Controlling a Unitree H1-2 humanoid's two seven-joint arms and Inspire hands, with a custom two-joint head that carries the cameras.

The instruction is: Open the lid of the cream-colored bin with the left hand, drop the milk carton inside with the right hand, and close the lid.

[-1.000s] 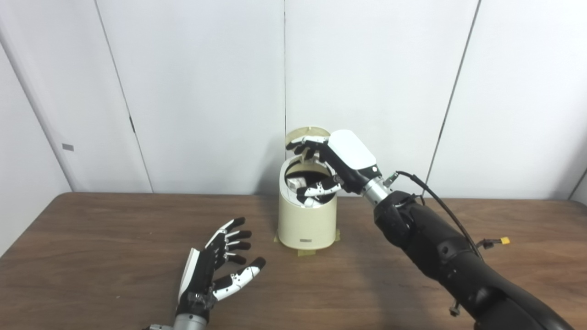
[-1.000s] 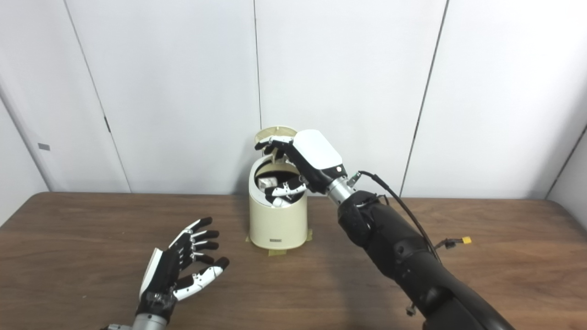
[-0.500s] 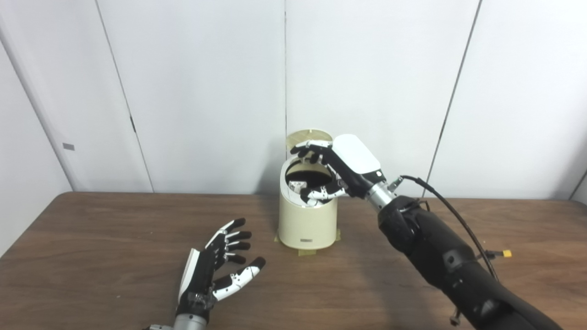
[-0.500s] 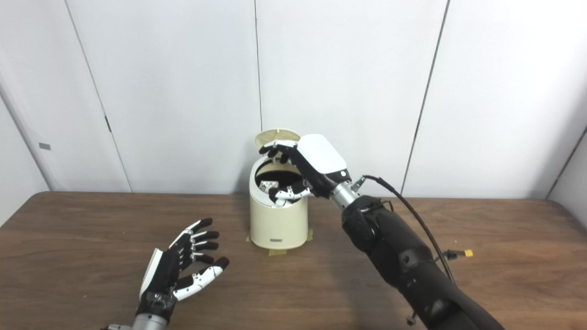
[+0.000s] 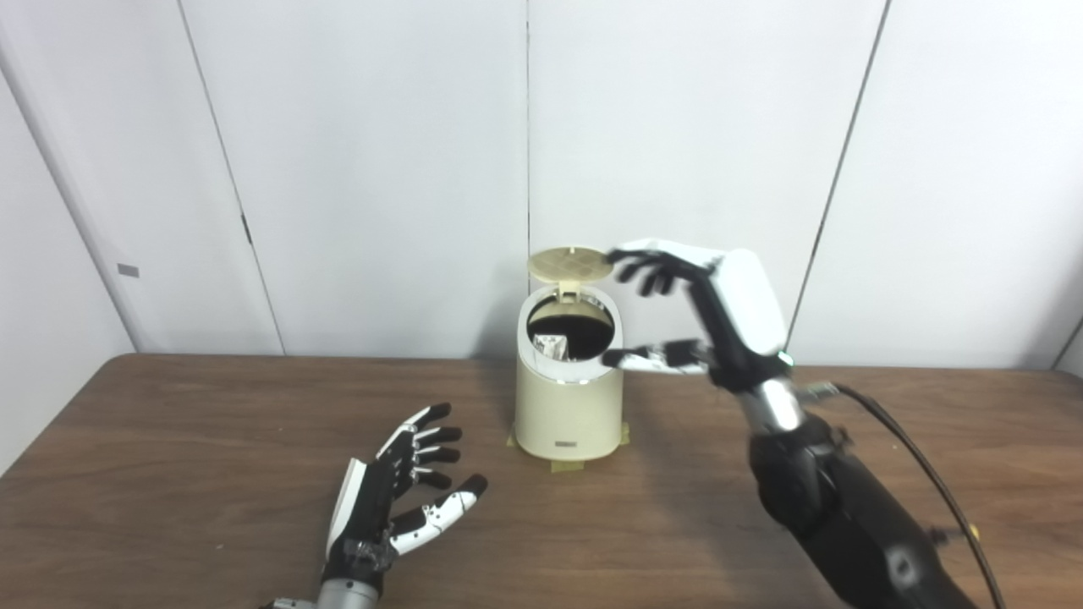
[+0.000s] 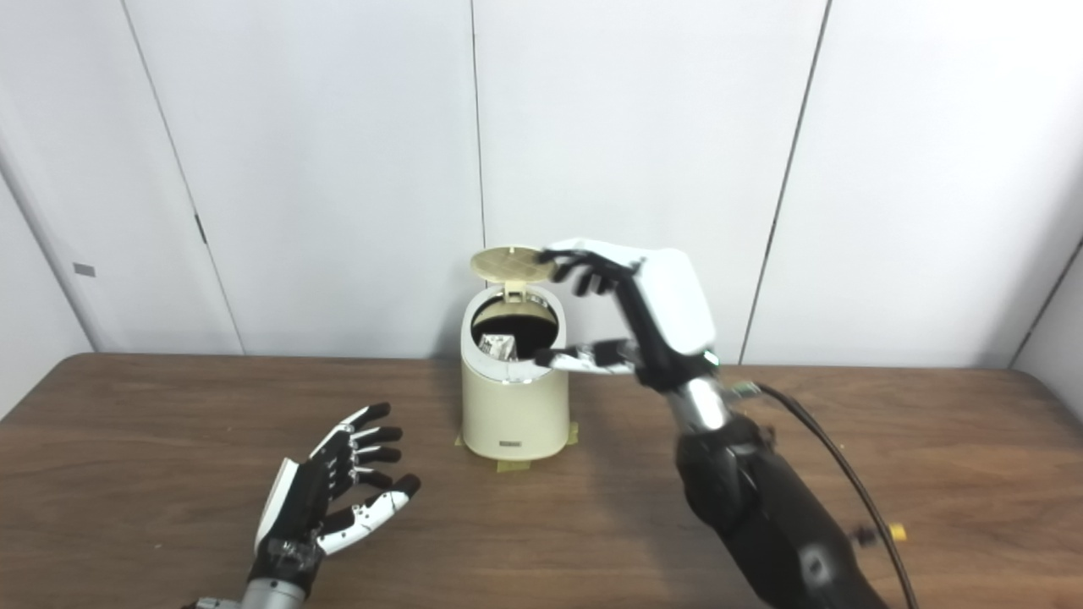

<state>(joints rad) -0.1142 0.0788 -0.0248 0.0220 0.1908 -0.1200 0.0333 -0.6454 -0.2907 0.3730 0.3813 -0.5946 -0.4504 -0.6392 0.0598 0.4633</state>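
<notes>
Near the table's (image 5: 169, 440) far edge the cream bin (image 5: 565, 406) stands with its lid (image 5: 569, 263) up and the milk carton (image 5: 552, 345) inside, right hand (image 5: 719, 309) spread empty beside it, left hand (image 5: 398, 491) spread near the front edge; closing the lid remains.

The right hand (image 5: 719, 317) has a glossy white shell back, black fingers with white segments, a silver metal wrist, a black forearm and a black cable trailing behind. The left hand (image 5: 398, 495) looks alike.
</notes>
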